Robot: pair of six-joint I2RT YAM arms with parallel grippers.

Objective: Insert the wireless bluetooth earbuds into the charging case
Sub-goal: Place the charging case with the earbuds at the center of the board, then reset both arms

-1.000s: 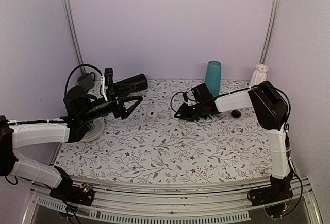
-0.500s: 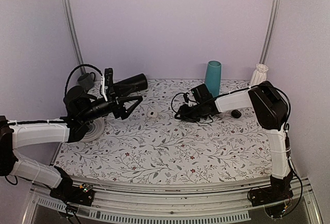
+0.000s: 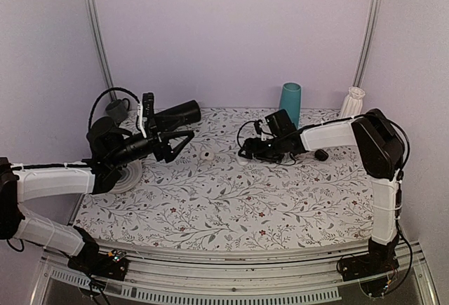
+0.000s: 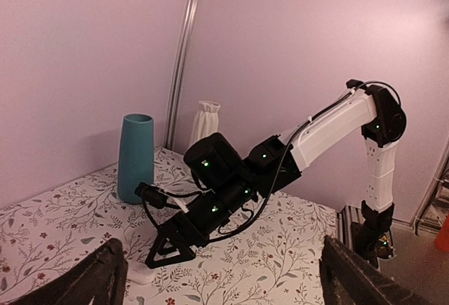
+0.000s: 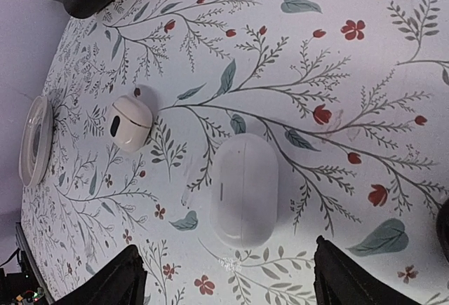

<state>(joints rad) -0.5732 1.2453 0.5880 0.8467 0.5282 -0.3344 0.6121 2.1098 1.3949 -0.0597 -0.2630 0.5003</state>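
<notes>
The charging case (image 5: 244,189), a glossy white pebble with its lid shut, lies flat on the flowered cloth. My right gripper (image 5: 231,280) stands open around it, its dark fingertips (image 5: 123,277) apart from the case on either side. In the top view this gripper (image 3: 245,156) is low over the table's middle back. A smaller white round piece with a dark oval spot (image 5: 128,123), by its look one earbud, lies left of the case (image 3: 206,156). My left gripper (image 3: 195,124) hangs open and empty above the back left (image 4: 224,284).
A teal vase (image 3: 290,104) and a white vase (image 3: 353,102) stand at the back right. A small black lump (image 3: 321,155) lies beside the right forearm. A round grey dish (image 3: 126,177) sits at the left edge under the left arm.
My right gripper's jaws have spread wide, leaving the case lying free on the cloth, and the right arm's elbow has shifted to the right. The left arm has not moved.
</notes>
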